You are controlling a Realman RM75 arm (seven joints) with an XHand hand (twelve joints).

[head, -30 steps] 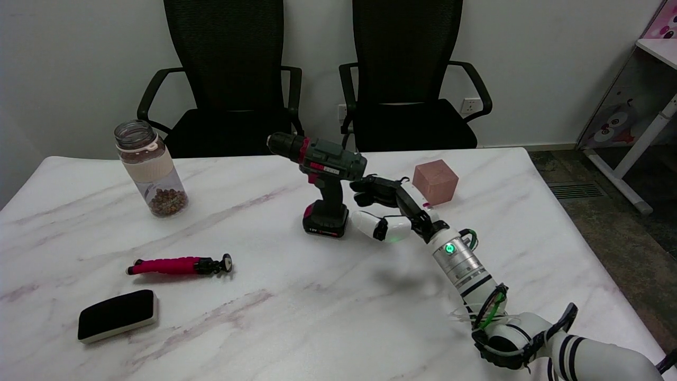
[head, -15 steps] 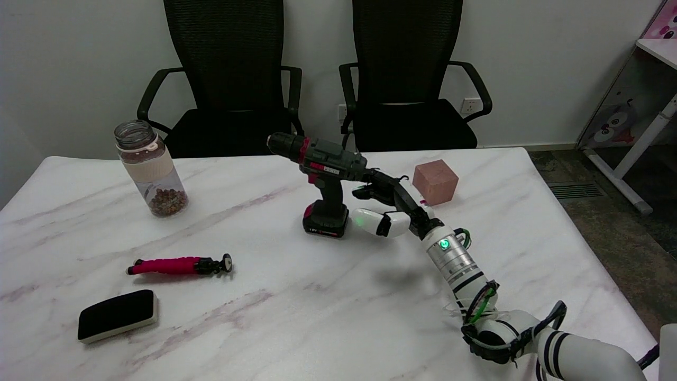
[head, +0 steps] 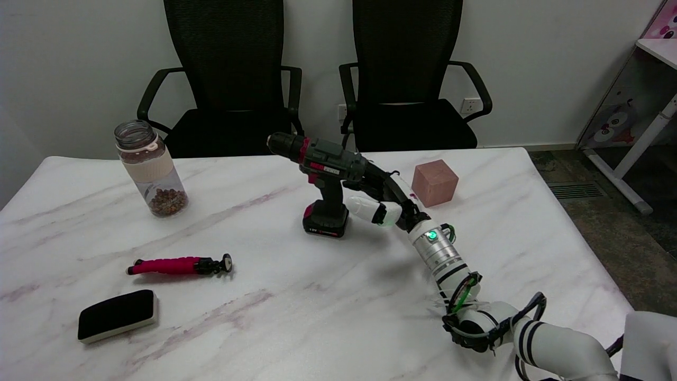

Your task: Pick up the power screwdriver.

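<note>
The power screwdriver (head: 323, 174), dark grey with red trim, stands upright on its battery base near the middle of the marble table (head: 296, 317), its chuck pointing left. My right hand (head: 378, 197) reaches in from the lower right and sits right beside the tool's handle, on its right. The fingers are spread, the black ones up by the rear of the motor housing and the white thumb low near the handle. They do not close around the tool. Whether any fingertip touches it is unclear.
A pink-brown cube (head: 435, 182) sits just right of the hand. A jar of brown beans (head: 149, 168) stands at the far left. A pink-handled mini tripod (head: 177, 265) and a black eraser (head: 117, 315) lie at the front left. Two black chairs (head: 407, 79) stand behind the table.
My right hand and forearm have moved left and a little away from the camera, from a gap beside the screwdriver to right against its handle. The screwdriver has not moved.
</note>
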